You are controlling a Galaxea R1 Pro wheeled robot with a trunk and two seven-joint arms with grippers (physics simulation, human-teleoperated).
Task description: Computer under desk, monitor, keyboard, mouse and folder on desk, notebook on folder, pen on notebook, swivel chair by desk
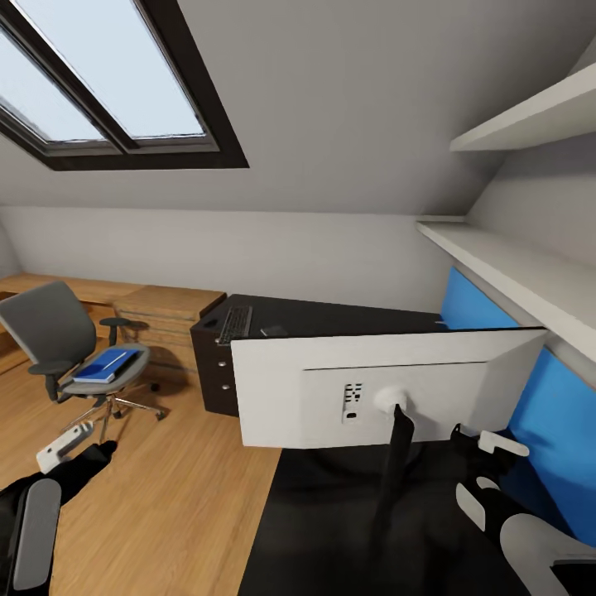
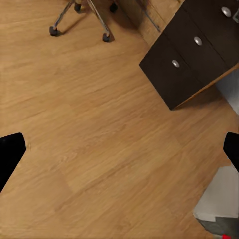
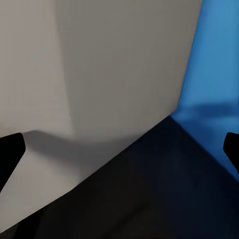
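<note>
The monitor (image 1: 381,385) stands on the black desk (image 1: 331,530) with its light grey back (image 3: 99,74) towards me. My right gripper (image 1: 488,472) is open beside the monitor's lower right corner, over the desk top (image 3: 149,199), holding nothing. At the desk's far end lies the black keyboard (image 1: 235,324), with a small dark flat thing (image 1: 273,331) beside it. The grey swivel chair (image 1: 50,335) stands apart on the floor at left, the blue folder (image 1: 108,364) on its seat. My left gripper (image 1: 79,451) hangs open and empty over the wood floor (image 2: 99,124).
Black drawers with silver knobs (image 2: 194,55) sit under the desk's far end, near the chair's castors (image 2: 79,20). A wooden chest (image 1: 165,319) stands behind the chair. White shelves (image 1: 513,273) and a blue wall panel (image 1: 555,414) line the right wall.
</note>
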